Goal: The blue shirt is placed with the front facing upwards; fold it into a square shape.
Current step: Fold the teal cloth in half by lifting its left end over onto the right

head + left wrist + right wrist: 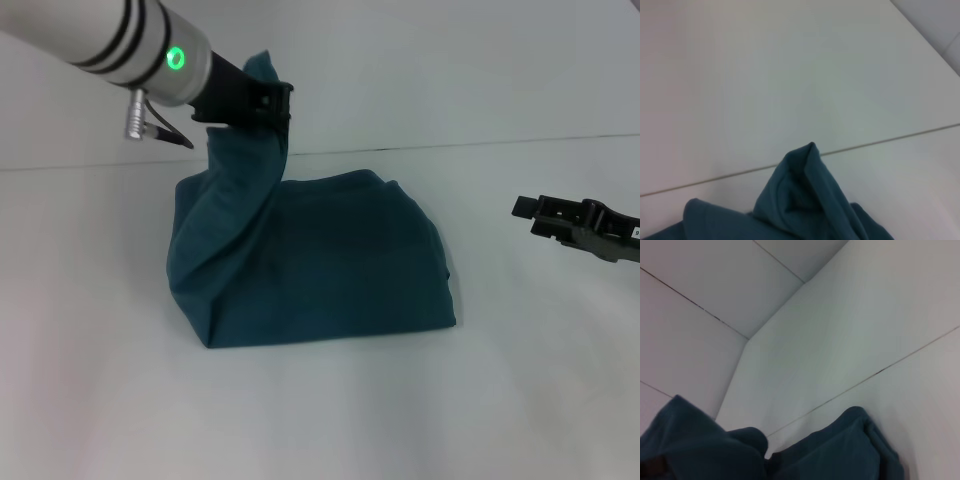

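The white desk carries the blue shirt, which lies near its middle as a compact, already doubled bundle with no lettering showing. One edge of the cloth rises off the near-left side in a taut drape up to the left gripper, which is pinching a peak of fabric well above the bundle's far-left corner. The right gripper hovers low off to the right, well apart from the shirt and holding nothing; its fingers look partly open, though the angle makes that hard to confirm. The step in hand seems to be carrying this lifted flap across the bundle. To do it well, the flap should travel level, land with its edge along the far side, and be let go only once the cloth has slackened onto the pile.
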